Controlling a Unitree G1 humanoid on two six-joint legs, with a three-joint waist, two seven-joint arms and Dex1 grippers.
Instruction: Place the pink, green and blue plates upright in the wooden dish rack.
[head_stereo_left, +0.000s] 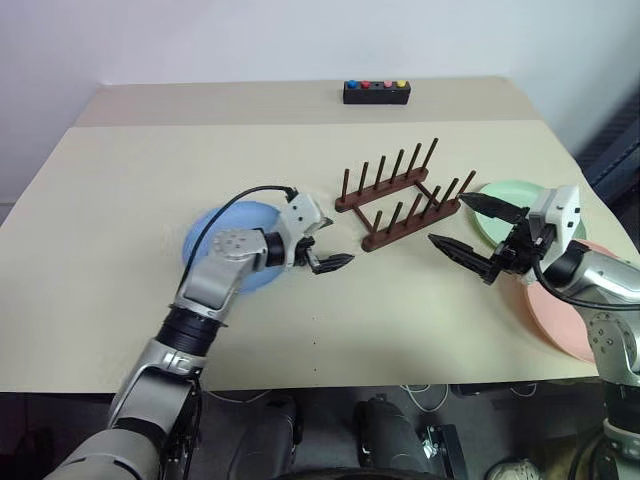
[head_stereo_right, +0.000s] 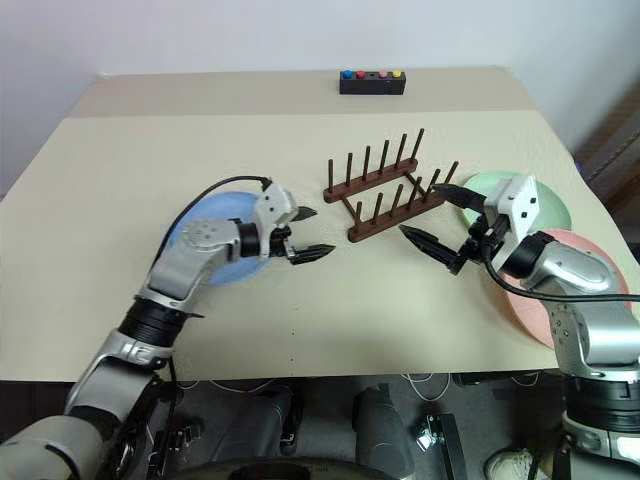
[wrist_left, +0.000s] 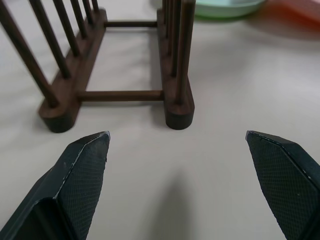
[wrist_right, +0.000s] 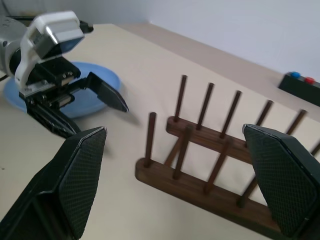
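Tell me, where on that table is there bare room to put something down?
The widest bare patch is the table's left and back, between the blue plate and the black button box. The front strip before the wooden dish rack is free too. It's crowded on the right: the green plate and pink plate overlap, with the open right gripper above.

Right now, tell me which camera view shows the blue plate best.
The right wrist view: the blue plate lies flat on the table, mostly exposed behind the left gripper. In both eye views the left arm covers much of it. The left wrist view faces the wooden dish rack instead.
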